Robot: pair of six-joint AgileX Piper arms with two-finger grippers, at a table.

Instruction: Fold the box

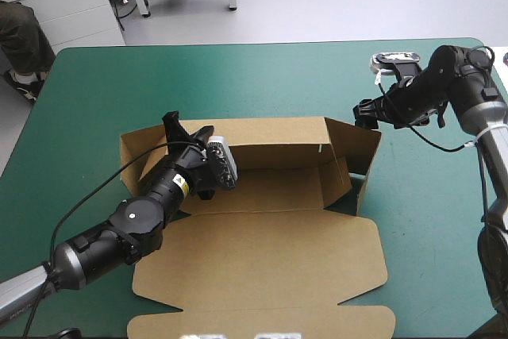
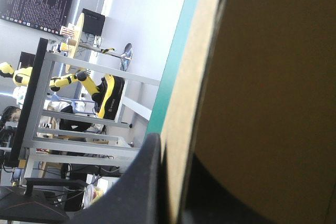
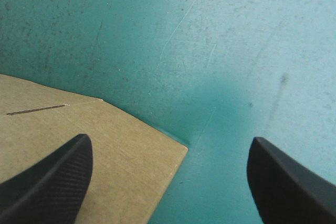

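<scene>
The brown box (image 1: pixel 270 196) sits mid-tabletop (image 1: pixel 238 77) as a half-raised tray, with its rear wall (image 1: pixel 274 134) standing and its lid (image 1: pixel 262 267) flat toward the near edge. The left end effector (image 2: pixel 173 177) is all but closed on that wall's top edge near its left end, the board pinched between its black fingers (image 2: pixel 136 182), probably to hold the wall upright while the ends are tucked. The right end effector (image 3: pixel 170 148) hangs wide open and empty just over the corner of the right end flap (image 1: pixel 359 144), seemingly lined up to push it inward.
</scene>
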